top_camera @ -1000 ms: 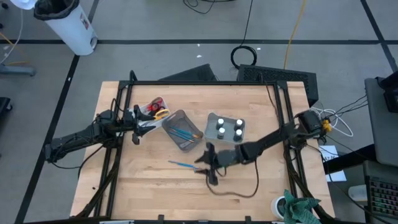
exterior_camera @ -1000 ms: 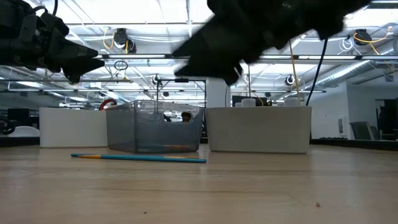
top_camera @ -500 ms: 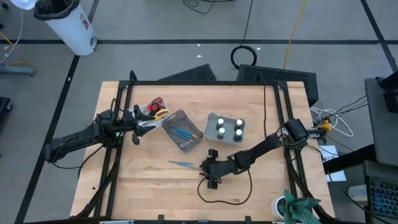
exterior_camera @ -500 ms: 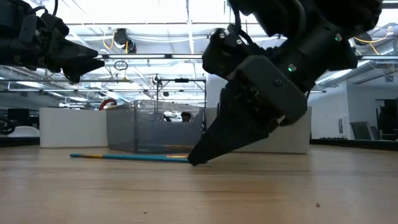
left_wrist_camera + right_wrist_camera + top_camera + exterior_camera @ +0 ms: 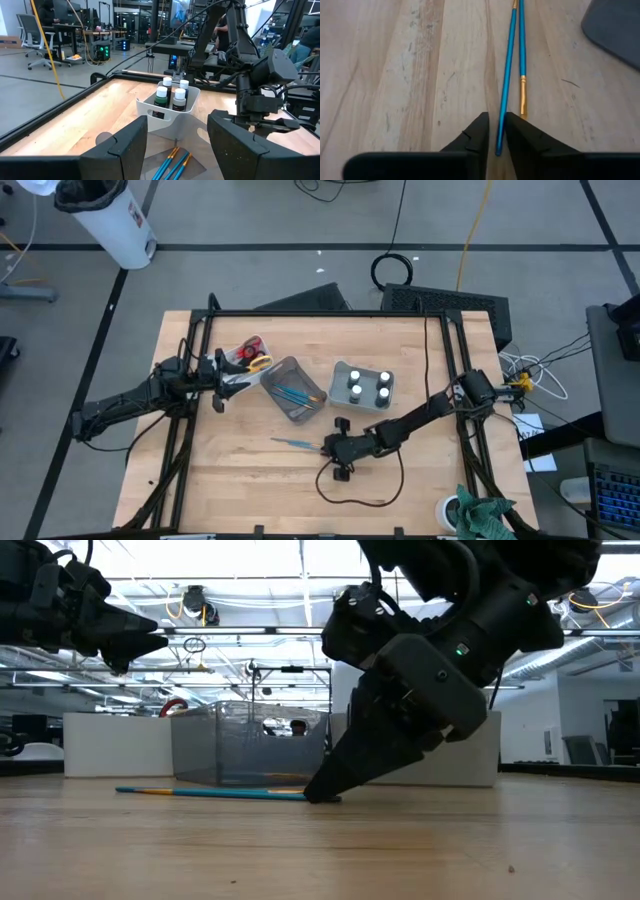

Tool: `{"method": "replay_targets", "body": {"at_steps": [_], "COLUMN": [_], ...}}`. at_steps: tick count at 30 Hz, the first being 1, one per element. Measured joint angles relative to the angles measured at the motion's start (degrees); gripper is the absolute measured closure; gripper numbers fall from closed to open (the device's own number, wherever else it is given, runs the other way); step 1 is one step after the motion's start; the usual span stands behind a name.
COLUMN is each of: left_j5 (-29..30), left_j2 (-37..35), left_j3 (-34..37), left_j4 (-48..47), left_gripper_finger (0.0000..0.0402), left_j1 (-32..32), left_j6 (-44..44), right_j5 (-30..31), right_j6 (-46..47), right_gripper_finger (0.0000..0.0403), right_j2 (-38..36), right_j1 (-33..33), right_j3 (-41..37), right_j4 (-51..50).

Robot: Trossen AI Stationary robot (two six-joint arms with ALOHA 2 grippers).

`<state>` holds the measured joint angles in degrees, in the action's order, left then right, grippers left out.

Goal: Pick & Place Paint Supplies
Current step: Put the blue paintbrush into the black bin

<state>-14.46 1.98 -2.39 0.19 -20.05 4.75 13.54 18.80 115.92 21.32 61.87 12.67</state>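
Two thin brushes lie side by side on the wooden table [image 5: 230, 480], one blue [image 5: 509, 60], the other blue with an orange band [image 5: 522, 95]. My right gripper [image 5: 495, 131] [image 5: 326, 447] slants down with its tips at the table, closing on the blue brush's near end. My left gripper [image 5: 177, 145] [image 5: 226, 376] hovers level and open at the table's left, holding nothing. One white bin [image 5: 364, 385] holds white-capped bottles [image 5: 172, 95]. The grey see-through container [image 5: 293, 388] holds more brushes [image 5: 172, 164]. Scissors [image 5: 250, 355] sit in another white bin. My right gripper is closing on the blue brush at its end nearest the gripper [image 5: 499, 142], between its two fingertips. The fingers slant down from the table's right and lie along the brush. The brush lies flat on the table [image 5: 210, 793], stretching away toward the left.
The orange-banded brush ends close beside my right finger [image 5: 517, 132]. A black cable [image 5: 360, 498] loops from my right arm above the table. A black frame [image 5: 330, 313] rims the table. Bare wood lies toward the near left.
My right gripper has come down from well above the table until its tips rest at the wood by the brushes' right end, and it has tipped further downward. The brushes lie where they were.
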Motion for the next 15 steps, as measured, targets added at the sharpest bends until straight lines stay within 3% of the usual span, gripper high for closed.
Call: {"method": "replay_targets", "body": {"at_steps": [8,15], "left_j5": [0.0,0.0], "left_j2": [0.0,0.0], "left_j3": [0.0,0.0], "left_j4": [0.0,0.0], "left_gripper_finger": [0.0188,0.0188], "left_j1": [0.0,0.0], "left_j6": [0.0,0.0], "right_j5": [-0.1,-0.2], "right_j6": [-0.5,-1.5], "right_gripper_finger": [0.0395,0.0400], "right_j2": [0.0,0.1], "right_j1": [0.0,0.0], "right_j3": [0.0,-0.1], "right_j4": [-1.1,-1.0]}}
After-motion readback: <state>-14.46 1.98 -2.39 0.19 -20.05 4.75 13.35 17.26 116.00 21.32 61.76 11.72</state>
